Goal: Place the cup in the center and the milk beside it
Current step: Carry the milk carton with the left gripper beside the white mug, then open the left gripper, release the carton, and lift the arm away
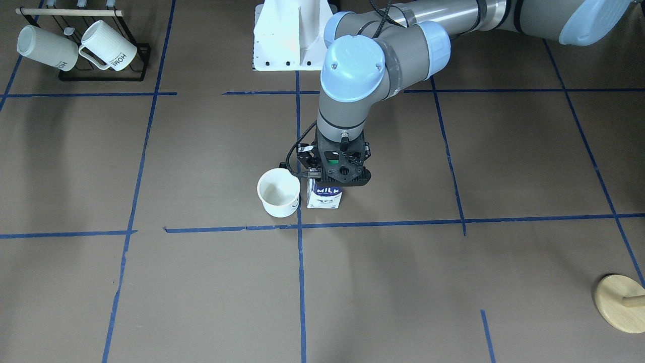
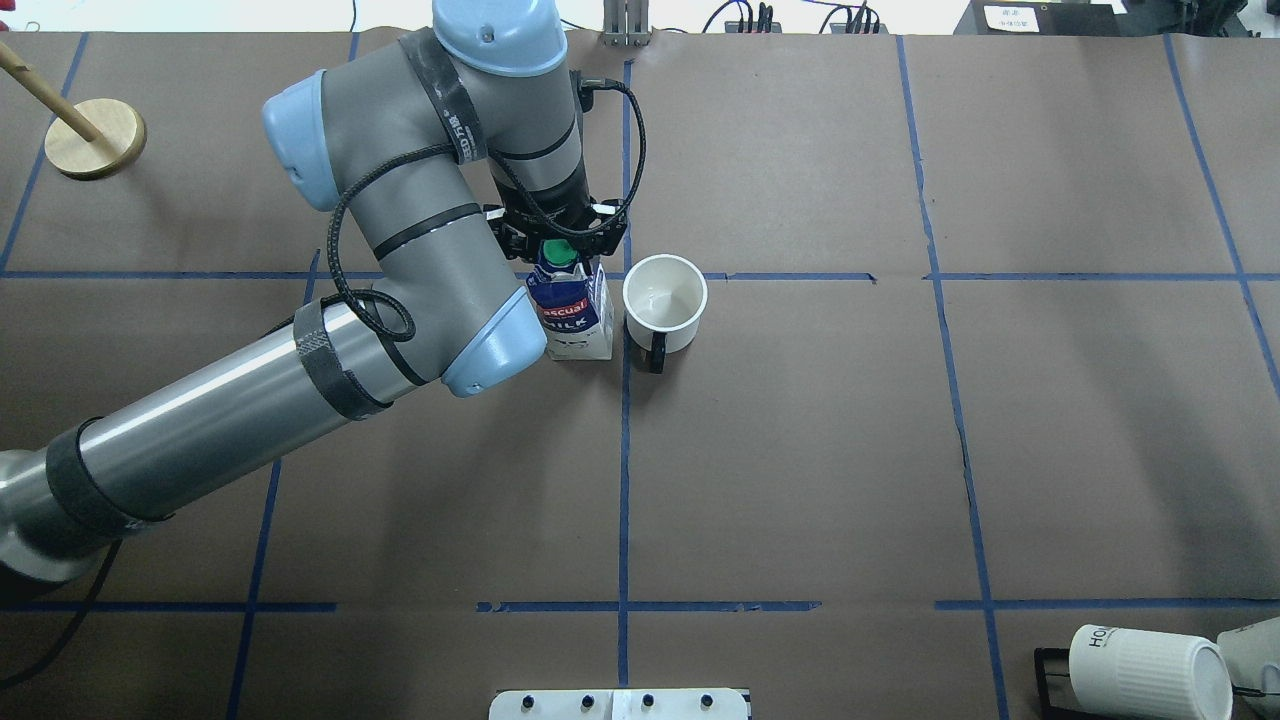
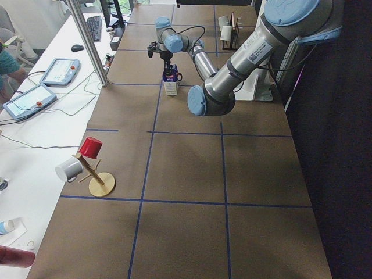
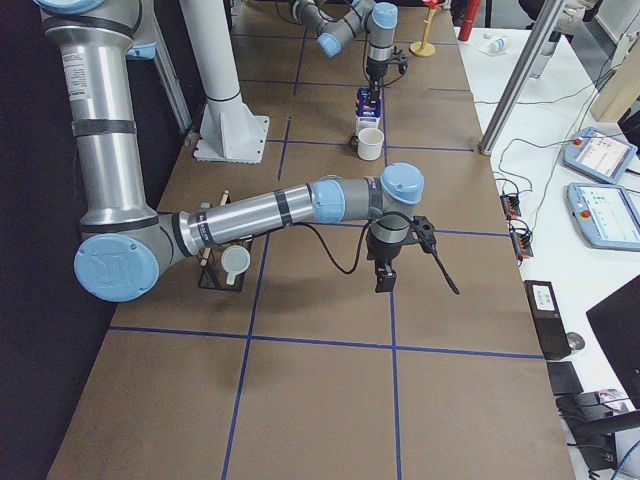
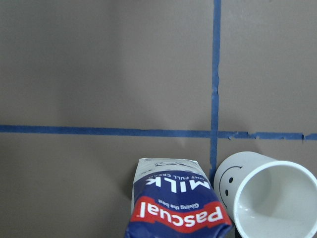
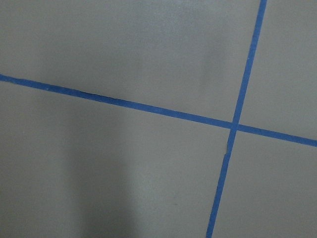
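Observation:
The milk [image 2: 572,315], a blue and white carton with a green cap, stands upright just left of the center tape crossing [image 2: 625,276]. My left gripper [image 2: 560,243] comes down over its top and is opening; the fingers are hidden. The white cup [image 2: 665,300] stands upright just right of the crossing, close beside the carton, its dark handle toward the robot. The left wrist view shows the milk [image 5: 176,208] and the cup's smiley face [image 5: 270,198]. My right gripper [image 4: 385,278] hangs over bare table, far from both; I cannot tell whether it is open or shut.
A black rack with two ribbed HOME mugs [image 1: 80,48] stands at the robot's right near corner. A wooden peg stand [image 2: 95,135] is at the far left. The white robot base [image 1: 287,40] is at the near edge. The right wrist view shows only a tape crossing [image 6: 233,125].

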`<action>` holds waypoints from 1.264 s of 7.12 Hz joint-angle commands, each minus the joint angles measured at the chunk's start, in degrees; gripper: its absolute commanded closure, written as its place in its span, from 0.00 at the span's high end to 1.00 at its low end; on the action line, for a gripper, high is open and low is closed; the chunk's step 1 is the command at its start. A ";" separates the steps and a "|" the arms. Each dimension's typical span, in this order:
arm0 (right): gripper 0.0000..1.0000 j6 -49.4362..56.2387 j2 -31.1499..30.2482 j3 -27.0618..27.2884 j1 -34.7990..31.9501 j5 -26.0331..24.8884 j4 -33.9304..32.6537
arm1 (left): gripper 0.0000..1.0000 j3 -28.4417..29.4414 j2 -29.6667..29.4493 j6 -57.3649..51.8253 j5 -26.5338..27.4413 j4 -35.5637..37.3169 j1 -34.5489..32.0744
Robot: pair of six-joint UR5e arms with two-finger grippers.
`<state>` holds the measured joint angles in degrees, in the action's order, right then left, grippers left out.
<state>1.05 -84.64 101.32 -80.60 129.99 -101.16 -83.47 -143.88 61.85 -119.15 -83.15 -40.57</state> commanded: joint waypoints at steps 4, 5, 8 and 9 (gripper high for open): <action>1.00 0.09 0.00 -0.07 0.00 0.00 0.00 | 1.00 -8.86 -0.35 -8.27 -0.55 13.02 -5.10; 1.00 0.09 -0.09 -0.16 0.00 0.00 0.00 | 1.00 -12.56 2.00 -13.98 -2.55 17.10 -8.96; 1.00 0.44 -4.28 0.19 -1.04 0.00 0.09 | 1.00 -22.52 24.11 -44.84 -11.86 17.32 -25.98; 1.00 0.53 -6.48 0.19 -2.71 0.00 1.48 | 1.00 -22.18 29.57 -55.59 -13.54 17.23 -31.36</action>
<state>1.46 -88.56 101.43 -81.75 130.02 -100.74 -105.11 -121.50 19.46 -130.04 -65.91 -65.01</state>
